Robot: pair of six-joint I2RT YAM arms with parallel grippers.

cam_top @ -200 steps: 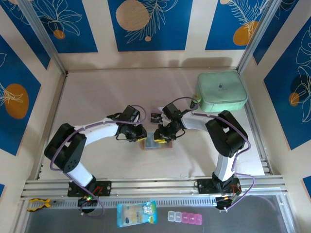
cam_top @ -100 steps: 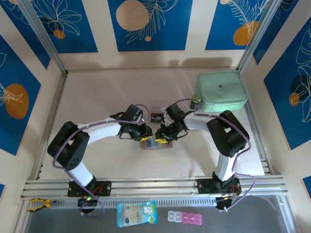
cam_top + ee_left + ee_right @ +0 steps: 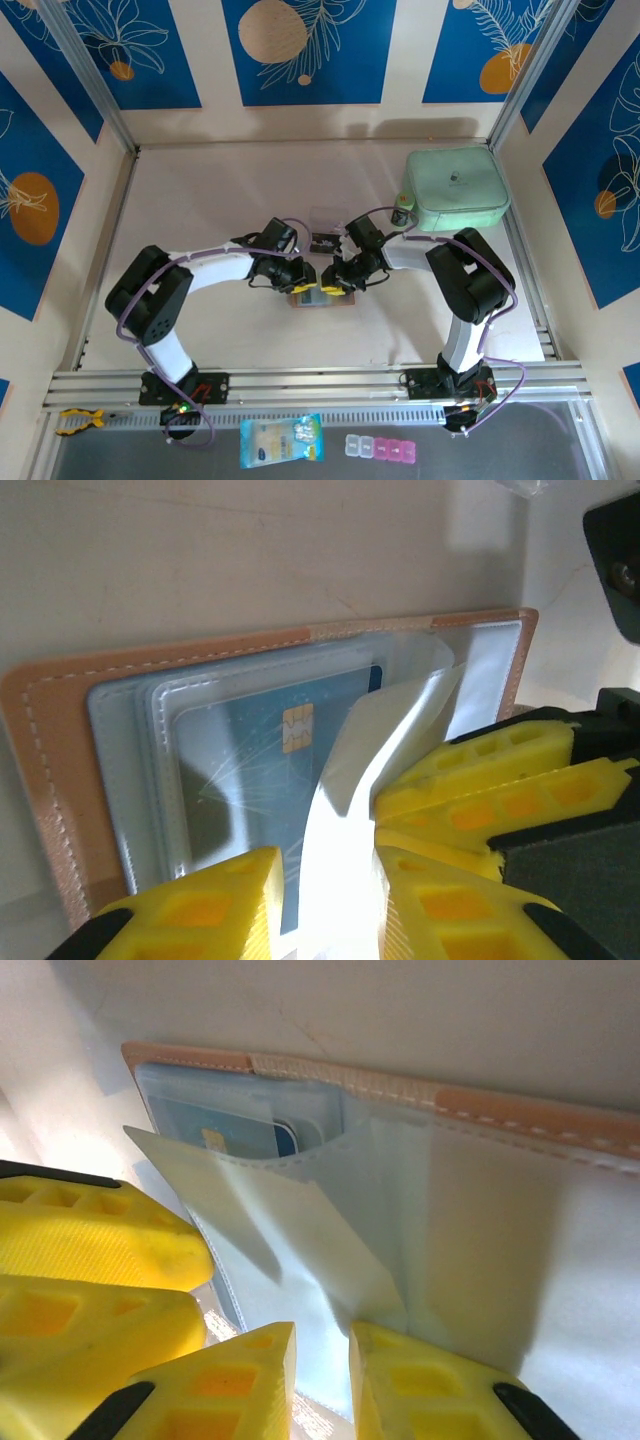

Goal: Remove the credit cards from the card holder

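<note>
While nearly together, left jaws and right jaws are part open at sleeve, card holder open

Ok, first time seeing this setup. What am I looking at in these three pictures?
Two robot arms bolted at the table's near edge. The wide picture looks down from above; the close-ups come from a camera on each wrist, yellow fingers in view. On the table lie an open wallet and a mint case. A blue card sits in a clear pocket. The right tool's fingers stand apart at a pale flap of the wallet; the left tool has a white flap between its fingers, grip unclear.
</note>
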